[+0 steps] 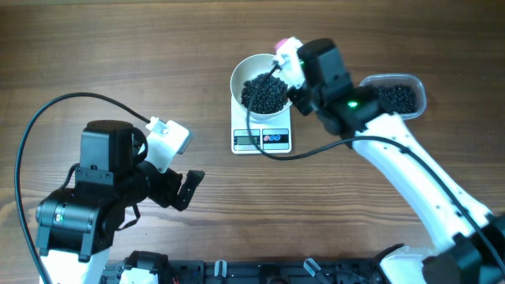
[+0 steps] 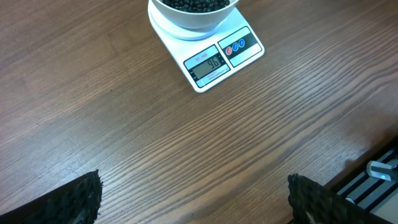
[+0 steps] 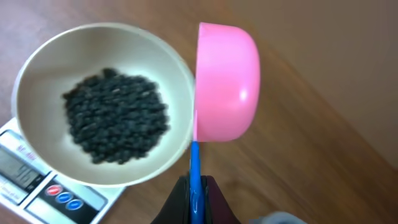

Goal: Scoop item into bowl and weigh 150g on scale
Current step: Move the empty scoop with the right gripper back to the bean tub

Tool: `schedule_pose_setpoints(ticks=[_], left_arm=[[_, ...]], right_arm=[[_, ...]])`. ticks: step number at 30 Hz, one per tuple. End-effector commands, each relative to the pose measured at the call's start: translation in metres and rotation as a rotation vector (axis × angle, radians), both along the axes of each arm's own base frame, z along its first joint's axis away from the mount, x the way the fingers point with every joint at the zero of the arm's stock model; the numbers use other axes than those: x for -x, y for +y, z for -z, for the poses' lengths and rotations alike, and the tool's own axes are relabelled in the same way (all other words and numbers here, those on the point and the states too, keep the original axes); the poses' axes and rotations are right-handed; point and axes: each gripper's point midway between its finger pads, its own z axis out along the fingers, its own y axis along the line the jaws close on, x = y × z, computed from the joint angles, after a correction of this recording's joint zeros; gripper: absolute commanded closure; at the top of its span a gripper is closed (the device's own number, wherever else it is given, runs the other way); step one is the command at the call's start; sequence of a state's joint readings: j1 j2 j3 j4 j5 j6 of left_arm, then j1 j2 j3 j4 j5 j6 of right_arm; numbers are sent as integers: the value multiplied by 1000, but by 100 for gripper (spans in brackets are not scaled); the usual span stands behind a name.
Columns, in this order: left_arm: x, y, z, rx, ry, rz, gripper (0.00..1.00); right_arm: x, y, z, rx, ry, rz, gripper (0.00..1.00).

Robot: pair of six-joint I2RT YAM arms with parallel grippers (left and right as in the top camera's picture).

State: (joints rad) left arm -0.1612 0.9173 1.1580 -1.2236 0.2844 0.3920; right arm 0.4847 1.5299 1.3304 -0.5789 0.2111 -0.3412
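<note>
The white bowl [image 1: 237, 75] stands on the small white scale [image 1: 262, 140] and holds a heap of black pellets [image 1: 264, 93]. In the left wrist view the scale [image 2: 214, 62] shows 96 on its display. My right gripper [image 3: 195, 193] is shut on the blue handle of a pink scoop [image 3: 227, 81]. The scoop is turned on its side just right of the bowl's rim [image 3: 37, 74], with no pellets showing in it. My left gripper [image 2: 196, 199] hovers open over bare wood in front of the scale, nothing between its fingers [image 2: 81, 199].
A clear plastic tub [image 1: 398, 96] with more black pellets sits at the back right, partly under my right arm. A black rail [image 1: 260, 272] runs along the table's front edge. A black cable loops at the left.
</note>
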Motion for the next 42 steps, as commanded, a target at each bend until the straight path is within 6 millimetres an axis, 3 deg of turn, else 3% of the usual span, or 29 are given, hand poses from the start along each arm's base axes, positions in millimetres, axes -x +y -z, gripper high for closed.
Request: schedule_pose_setpoints(ticks=[1, 5, 8, 11, 21, 36, 42], left_arm=[[-2, 2, -6, -12, -27, 6, 0], [-2, 2, -6, -12, -27, 6, 0], [-2, 2, -6, -12, -27, 6, 0], [-2, 2, -6, -12, -27, 6, 0], [-2, 2, -6, -12, -27, 6, 0], [-2, 2, -6, -12, -27, 6, 0], [-2, 2, -6, -12, -27, 6, 0]], right_arm=[[-4, -55, -53, -119, -102, 212, 96], [-17, -129, -52, -216, -104, 476, 96], [-30, -157, -44, -268, -94, 533, 96], [-36, -168, -32, -320, -55, 553, 96], [-23, -167, -6, -322, 70, 547, 96], [-12, -168, 4, -282, 129, 537, 96], [-7, -183, 6, -255, 139, 549, 96]])
